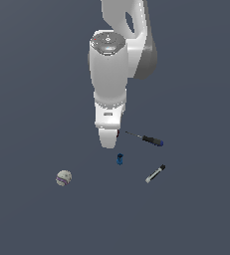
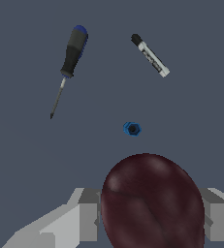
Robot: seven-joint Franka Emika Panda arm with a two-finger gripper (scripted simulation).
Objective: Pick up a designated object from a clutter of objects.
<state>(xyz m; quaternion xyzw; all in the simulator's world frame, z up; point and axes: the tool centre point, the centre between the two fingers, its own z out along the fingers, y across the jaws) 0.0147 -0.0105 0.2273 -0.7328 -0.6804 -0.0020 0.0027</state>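
Gripping 1 maroon ball (image 2: 152,203), pincer (image 2: 150,215); 1 screwdriver (image 2: 69,63), 1 marker (image 2: 151,55).

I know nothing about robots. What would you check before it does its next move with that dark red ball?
1. Dark red ball sits between the gripper fingers: ok.
2. Fingers press on both sides: cannot tell, contact hidden.
3. Ball lifted off the floor: cannot tell.
4. Blue block apart from the ball: ok.
5. Screwdriver and marker clear of the gripper: ok.
6. Whitish ball well away: ok.
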